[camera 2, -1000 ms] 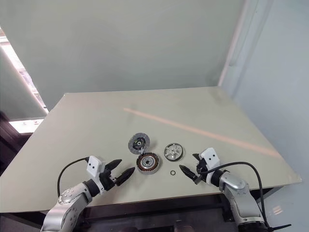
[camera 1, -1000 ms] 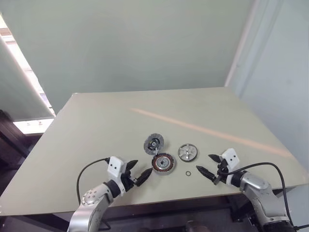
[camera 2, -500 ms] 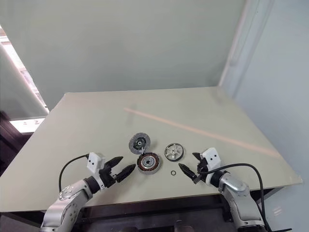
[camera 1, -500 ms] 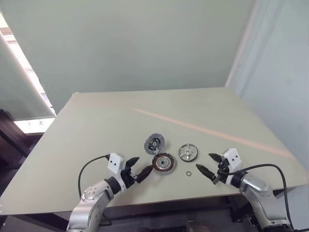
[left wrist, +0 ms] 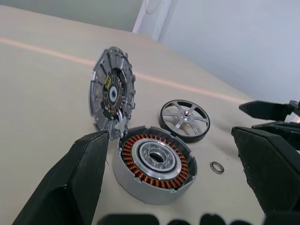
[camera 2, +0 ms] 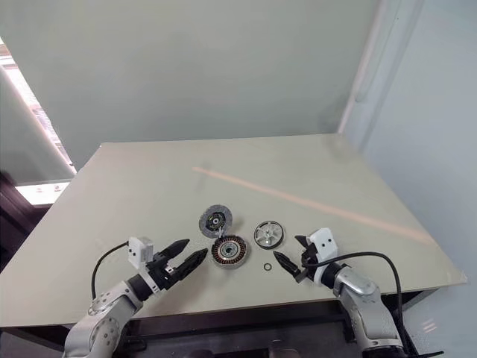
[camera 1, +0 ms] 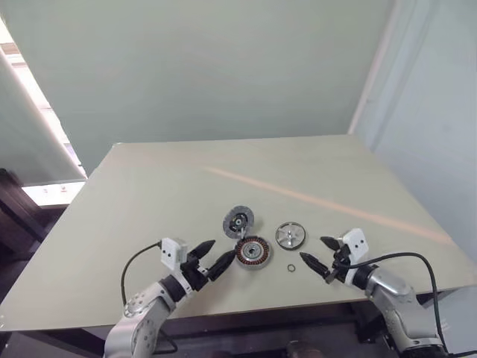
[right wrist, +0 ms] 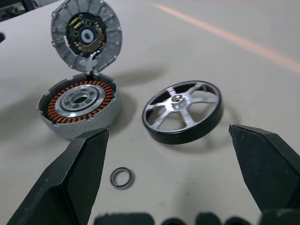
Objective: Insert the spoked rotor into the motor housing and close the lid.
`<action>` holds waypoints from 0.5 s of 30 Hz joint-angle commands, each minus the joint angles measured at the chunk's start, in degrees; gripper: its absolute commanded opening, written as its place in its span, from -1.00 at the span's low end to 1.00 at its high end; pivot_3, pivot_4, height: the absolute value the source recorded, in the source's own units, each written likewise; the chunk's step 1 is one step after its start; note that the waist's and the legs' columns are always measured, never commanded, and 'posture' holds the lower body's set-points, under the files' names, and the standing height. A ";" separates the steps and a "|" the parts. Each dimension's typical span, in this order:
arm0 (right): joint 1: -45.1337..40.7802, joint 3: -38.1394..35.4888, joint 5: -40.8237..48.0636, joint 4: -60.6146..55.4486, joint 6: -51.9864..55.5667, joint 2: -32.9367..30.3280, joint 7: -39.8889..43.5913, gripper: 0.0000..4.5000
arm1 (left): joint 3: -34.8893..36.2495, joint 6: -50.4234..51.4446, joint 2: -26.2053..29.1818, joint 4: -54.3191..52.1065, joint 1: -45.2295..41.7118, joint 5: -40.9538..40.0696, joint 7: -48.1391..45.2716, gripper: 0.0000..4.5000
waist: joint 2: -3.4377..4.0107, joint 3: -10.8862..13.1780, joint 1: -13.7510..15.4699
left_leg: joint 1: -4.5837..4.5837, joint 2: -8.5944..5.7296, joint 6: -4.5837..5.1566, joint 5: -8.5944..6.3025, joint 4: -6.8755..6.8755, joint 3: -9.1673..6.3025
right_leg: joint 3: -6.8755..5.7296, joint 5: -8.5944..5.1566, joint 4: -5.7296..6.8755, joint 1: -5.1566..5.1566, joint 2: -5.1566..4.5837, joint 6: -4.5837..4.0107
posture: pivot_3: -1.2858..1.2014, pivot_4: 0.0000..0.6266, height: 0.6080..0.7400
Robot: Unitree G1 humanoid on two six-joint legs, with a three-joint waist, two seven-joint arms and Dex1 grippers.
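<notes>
while nothing is held: right end effector [camera 2: 292,261] gapes wide and empty; left end effector [camera 2: 184,259] likewise
small ring [right wrist: 122,178]: lies nearest the right end effector, on the desk [camera 1: 149,194]
spoked rotor [right wrist: 183,111]: flat, just beyond the ring, nearer the right arm
motor housing [left wrist: 154,161]: beside the rotor, toward the left arm
lid [left wrist: 112,92]: standing up at the housing's far edge

Lid [right wrist: 86,35] raised; rotor [right wrist: 183,111] beside housing [right wrist: 77,105].
</notes>
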 commanded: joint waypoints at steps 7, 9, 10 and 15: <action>-2.57 -3.46 5.23 -3.88 -0.06 2.60 -1.31 1.00 | 0.65 1.80 0.94 -4.55 -0.90 -1.52 0.46 0.99 | -0.01 0.00 -0.01 | -0.01 0.00 0.00 0.00 0.00 -0.01 | 0.00 0.00 0.00 0.00 0.00 0.00 | 0.03 -1.00 1.00; -2.64 -5.17 8.52 -5.32 1.36 4.43 -2.15 1.00 | 0.81 2.57 1.29 -5.79 -0.18 -1.78 0.72 0.99 | 0.00 0.00 -0.04 | -0.02 0.00 0.00 0.00 -0.03 -0.03 | -0.01 0.00 0.01 -0.02 0.01 0.00 | 0.03 -1.00 1.00; -2.75 -5.56 9.00 -5.65 1.73 4.68 -2.33 1.00 | 0.66 2.95 1.50 -6.37 0.11 -1.81 0.72 0.99 | 0.00 0.00 -0.05 | -0.02 0.01 0.00 0.00 -0.04 -0.02 | 0.00 0.00 0.01 -0.03 0.01 0.00 | 0.03 -1.00 1.00; -3.00 -3.40 7.79 -6.38 5.53 2.03 -0.96 1.00 | -1.00 5.08 2.73 -11.26 2.84 -2.21 0.78 0.99 | 0.00 0.01 -0.02 | -0.03 0.00 0.00 0.00 -0.05 0.01 | 0.03 0.00 -0.03 -0.03 -0.02 0.00 | 0.03 -1.00 1.00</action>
